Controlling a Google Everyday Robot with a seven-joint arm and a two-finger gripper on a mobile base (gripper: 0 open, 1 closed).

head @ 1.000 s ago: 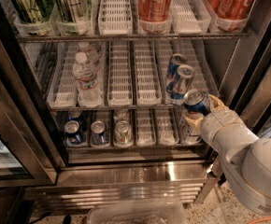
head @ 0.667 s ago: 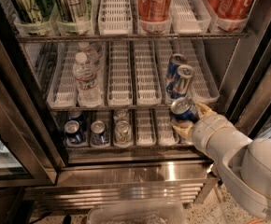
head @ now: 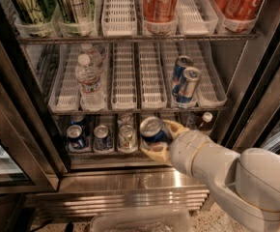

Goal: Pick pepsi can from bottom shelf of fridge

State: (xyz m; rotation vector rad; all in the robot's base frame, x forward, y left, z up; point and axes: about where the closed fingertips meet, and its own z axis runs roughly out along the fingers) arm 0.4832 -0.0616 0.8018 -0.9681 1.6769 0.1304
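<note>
Pepsi can, dark blue with a silver top, is held tilted in the air in front of the bottom shelf in the fridge, just right of other small cans. The gripper pinches it, one tan finger on each side.

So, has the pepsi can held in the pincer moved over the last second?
Yes. The pepsi can, clamped in the pincer, has shifted left and down, from below-right of the slim blue cans to below-left of them.
</note>
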